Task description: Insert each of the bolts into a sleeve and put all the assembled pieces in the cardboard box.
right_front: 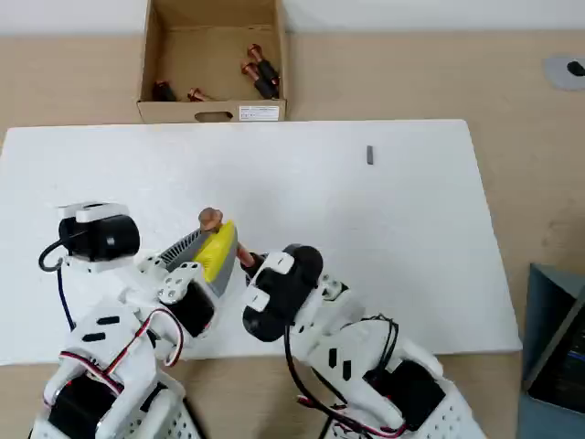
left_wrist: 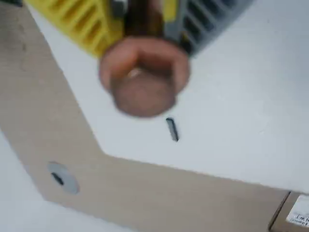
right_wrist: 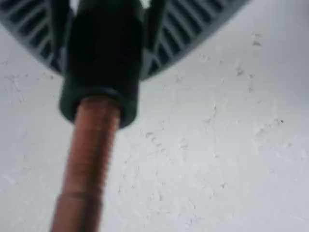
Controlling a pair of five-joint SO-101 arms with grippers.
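Observation:
My left gripper (right_front: 210,231) (left_wrist: 145,17), with one yellow and one grey finger, is shut on a copper bolt (right_front: 210,219) (left_wrist: 144,82) whose hex head sticks out past the fingertips. Close beside it, my right gripper (right_front: 249,262) (right_wrist: 104,24) is shut on a black sleeve (right_wrist: 103,63), and a copper threaded shaft (right_wrist: 87,164) pokes out of that sleeve. Whether this shaft belongs to the bolt in the left gripper I cannot tell. The open cardboard box (right_front: 183,110) stands at the back left, with several copper and black assembled pieces (right_front: 260,69) inside.
A small dark piece (right_front: 369,155) (left_wrist: 172,129) lies alone on the white mat (right_front: 411,256), back right. A grey disc (right_front: 567,71) (left_wrist: 58,178) sits on the wooden table beyond the mat. A dark bin (right_front: 553,347) stands at the right edge.

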